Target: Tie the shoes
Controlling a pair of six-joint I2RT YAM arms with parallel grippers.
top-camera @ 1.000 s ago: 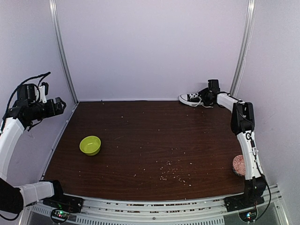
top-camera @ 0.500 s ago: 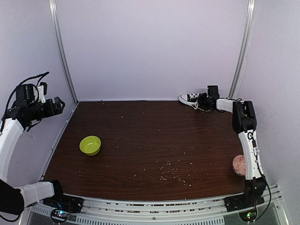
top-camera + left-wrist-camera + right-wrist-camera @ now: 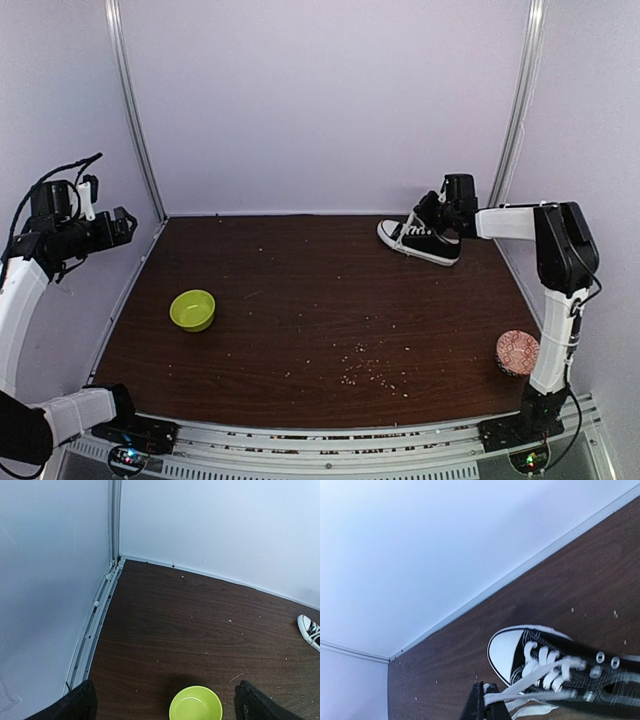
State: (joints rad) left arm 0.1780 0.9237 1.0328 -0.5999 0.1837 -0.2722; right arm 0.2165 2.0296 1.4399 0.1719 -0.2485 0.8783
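the tying has barely begun, as far as i can judge: the sneaker sits at the far right of the table, close to the back wall, with its white toe cap toward the left. its laces are threaded through the eyelets, but no knot or bow shows. the right gripper reaches in over the shoe's opening with its jaws closed. in the wrist view white strands run straight to the fingertips, so it appears to be pinching the laces rather than the canvas. the left gripper hangs high over the far left edge, well apart from the shoe, with its jaws spread wide and nothing between them. crossing the two ends, forming loops and pulling tight all seem to lie ahead, and the left arm would have to come across for that. much is unclear: the heel and the loose lace ends are cut off at the wrist view's edges, and that picture is a little blurred. i cannot tell whether one strand or two sit in the pinch. from above the laces are too small to follow. a green bowl, a patterned lid and scattered crumbs also lie on the table.
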